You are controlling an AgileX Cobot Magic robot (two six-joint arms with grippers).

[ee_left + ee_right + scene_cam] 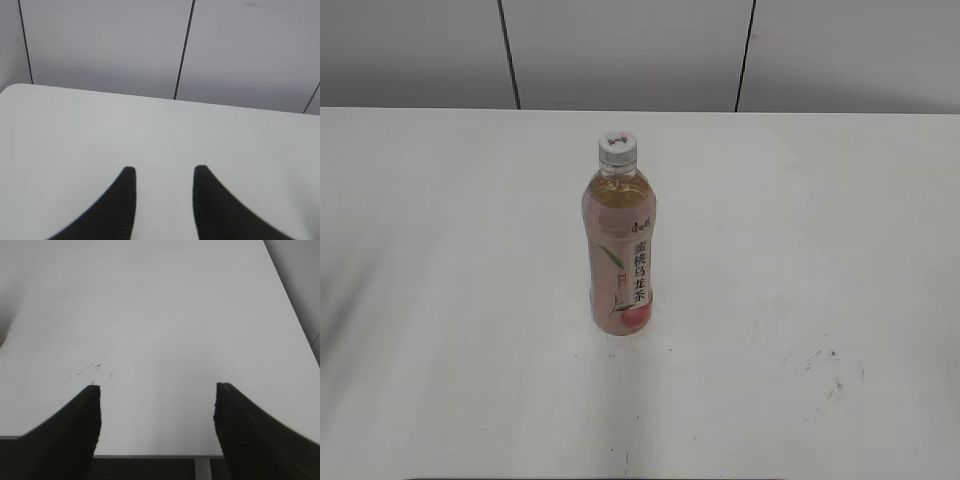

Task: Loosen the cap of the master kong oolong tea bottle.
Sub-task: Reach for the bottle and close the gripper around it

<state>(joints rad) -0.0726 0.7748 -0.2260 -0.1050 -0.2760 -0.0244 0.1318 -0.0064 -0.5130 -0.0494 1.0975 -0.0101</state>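
Observation:
The master kong oolong tea bottle (pixel 621 255) stands upright in the middle of the white table, with amber tea, a pink label, Chinese characters and a peach. Its white ribbed cap (pixel 617 148) sits on top. Neither gripper shows in the exterior view. In the left wrist view my left gripper (pixel 165 172) is open and empty over bare table, facing the back wall. In the right wrist view my right gripper (pixel 157 390) is wide open and empty above the table's front edge. Only a sliver of the bottle shows at the left edge of the right wrist view.
The white table (pixel 440 300) carries dark scuff marks at the front right (pixel 825 365), which also show in the right wrist view (pixel 87 369). A grey panelled wall (pixel 630 50) stands behind the table. The table's front edge (pixel 155 456) lies under my right gripper.

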